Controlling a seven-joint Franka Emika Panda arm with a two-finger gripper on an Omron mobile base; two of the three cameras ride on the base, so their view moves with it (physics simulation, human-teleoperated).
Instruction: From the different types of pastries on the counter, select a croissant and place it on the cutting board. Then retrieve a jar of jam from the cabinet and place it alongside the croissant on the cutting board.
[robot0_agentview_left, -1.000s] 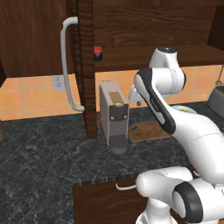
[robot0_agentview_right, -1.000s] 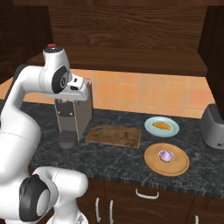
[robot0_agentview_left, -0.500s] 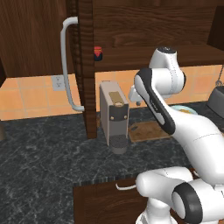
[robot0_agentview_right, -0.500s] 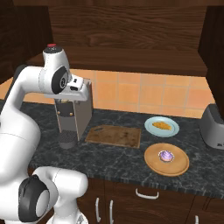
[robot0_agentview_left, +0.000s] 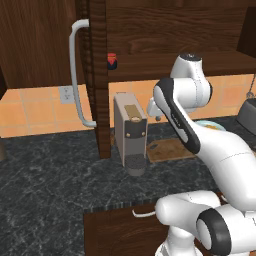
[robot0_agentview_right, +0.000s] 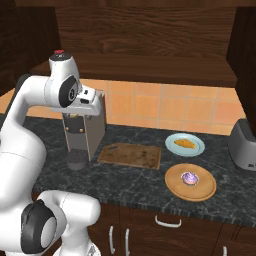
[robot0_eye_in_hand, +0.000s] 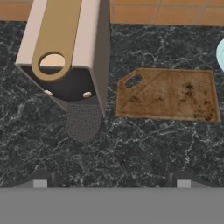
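Seemingly no legible label on jar of jam (robot0_agentview_left: 112, 61).

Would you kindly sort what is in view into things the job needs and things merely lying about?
Job:
croissant
cutting board
jar of jam
cabinet
counter

Lying about:
coffee machine
purplish pastry
round tan plate
toaster

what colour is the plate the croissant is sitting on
Pale blue-green; the plate under the yellow-orange croissant shows best in the right base view.
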